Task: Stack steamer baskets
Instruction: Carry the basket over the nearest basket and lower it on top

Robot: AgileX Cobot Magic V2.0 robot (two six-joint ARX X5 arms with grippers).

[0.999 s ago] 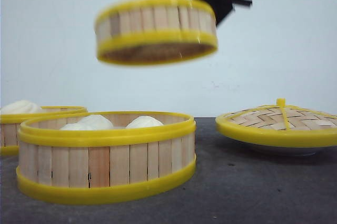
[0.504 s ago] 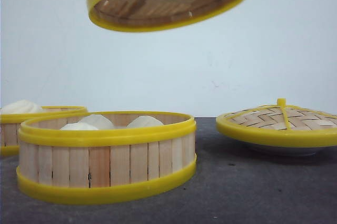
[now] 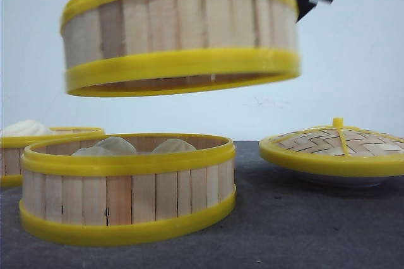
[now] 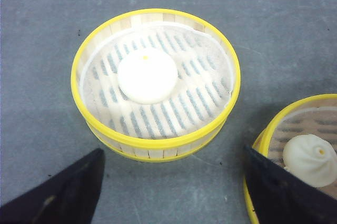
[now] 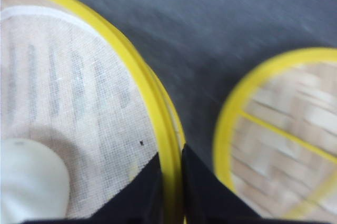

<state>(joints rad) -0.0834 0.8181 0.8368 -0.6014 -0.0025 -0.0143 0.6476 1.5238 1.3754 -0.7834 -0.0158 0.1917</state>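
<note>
A steamer basket (image 3: 180, 32), light, stiff and smooth-rimmed, is held above a second basket (image 3: 126, 187) on the table (image 3: 303, 231), its rim at 3 o'clock pinched by the right gripper (image 5: 171, 182).

- Lifted basket (image 3: 180, 32) in the air, directly above front basket (image 3: 126, 187) on counter (image 3: 303, 225), not touching.
- Third basket (image 3: 38, 146) behind-left of front basket, near it.
- Lid (image 3: 334, 149) on plate (image 3: 334, 179), right of front basket, apart.
- Buns (image 3: 173, 146) sit in front basket.
</note>
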